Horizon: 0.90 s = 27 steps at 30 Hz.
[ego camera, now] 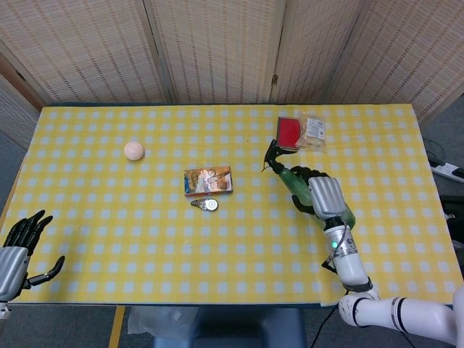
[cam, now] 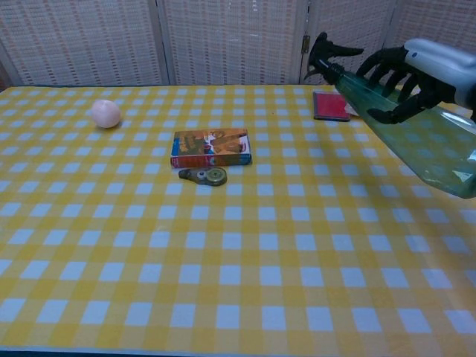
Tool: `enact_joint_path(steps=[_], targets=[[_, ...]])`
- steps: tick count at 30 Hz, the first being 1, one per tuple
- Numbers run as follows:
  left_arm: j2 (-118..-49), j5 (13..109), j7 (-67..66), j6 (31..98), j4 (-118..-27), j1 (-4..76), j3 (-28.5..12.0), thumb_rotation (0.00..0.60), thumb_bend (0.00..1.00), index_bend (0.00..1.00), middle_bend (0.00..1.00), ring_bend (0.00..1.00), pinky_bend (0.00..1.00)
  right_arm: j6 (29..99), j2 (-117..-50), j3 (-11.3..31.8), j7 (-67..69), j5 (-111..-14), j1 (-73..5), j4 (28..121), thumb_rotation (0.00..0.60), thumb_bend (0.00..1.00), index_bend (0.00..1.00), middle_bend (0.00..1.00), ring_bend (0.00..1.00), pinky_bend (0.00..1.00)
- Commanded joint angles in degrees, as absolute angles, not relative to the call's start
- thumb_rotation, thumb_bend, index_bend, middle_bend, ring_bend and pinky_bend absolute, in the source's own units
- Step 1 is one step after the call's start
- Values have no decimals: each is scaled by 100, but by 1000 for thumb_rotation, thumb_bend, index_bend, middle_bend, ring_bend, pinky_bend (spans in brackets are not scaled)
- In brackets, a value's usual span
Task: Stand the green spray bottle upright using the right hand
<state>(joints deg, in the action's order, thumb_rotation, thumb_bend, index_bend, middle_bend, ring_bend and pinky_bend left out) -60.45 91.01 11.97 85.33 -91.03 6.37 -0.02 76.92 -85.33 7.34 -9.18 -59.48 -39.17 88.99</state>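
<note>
The green spray bottle (cam: 416, 134) with a black trigger head (cam: 325, 53) is off the table, tilted with its nozzle up and to the left. My right hand (cam: 416, 74) grips its neck and upper body from above. In the head view the green spray bottle (ego camera: 296, 180) shows under the right hand (ego camera: 324, 196), right of the table's middle. My left hand (ego camera: 18, 250) hovers over the table's near left corner, fingers apart, holding nothing.
A picture box (ego camera: 208, 180) and a small tape dispenser (ego camera: 206, 205) lie mid-table. A pale ball (ego camera: 134, 150) sits at the left. A red packet (ego camera: 288, 132) and a clear snack bag (ego camera: 315, 130) lie at the back right. A yellow checked cloth (ego camera: 145, 239) covers the table.
</note>
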Motion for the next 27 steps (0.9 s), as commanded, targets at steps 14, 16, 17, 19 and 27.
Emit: enact_joint_path(steps=[14,16,17,19,27], targets=[[-6026,9112,1241,8473,-9115,662,23,228,390,0,3,0,0,9522,-11023,568,3841,-8476,-2863,4018,600,431,521,568,595,486],[-6022,9105,1261,8470,-9115,664,21,229,390,0,3,0,0,9541,-11177,552,4090,-8546,-2835,3742,600,431,521,568,594,484],[-6019,9102,1273,8469,-9113,664,20,228,390,0,2,0,0,9553,-11258,554,4242,-8571,-2818,3589,600,431,521,568,593,482],[-6016,9106,1281,8471,-9114,664,22,229,390,0,2,0,0,9564,-11373,559,4434,-8609,-2795,3344,600,431,521,568,592,479],[-6012,9076,1273,8442,-9120,670,23,226,389,0,3,0,0,9596,-11535,572,4921,-8671,-2636,2831,600,431,521,568,590,446]])
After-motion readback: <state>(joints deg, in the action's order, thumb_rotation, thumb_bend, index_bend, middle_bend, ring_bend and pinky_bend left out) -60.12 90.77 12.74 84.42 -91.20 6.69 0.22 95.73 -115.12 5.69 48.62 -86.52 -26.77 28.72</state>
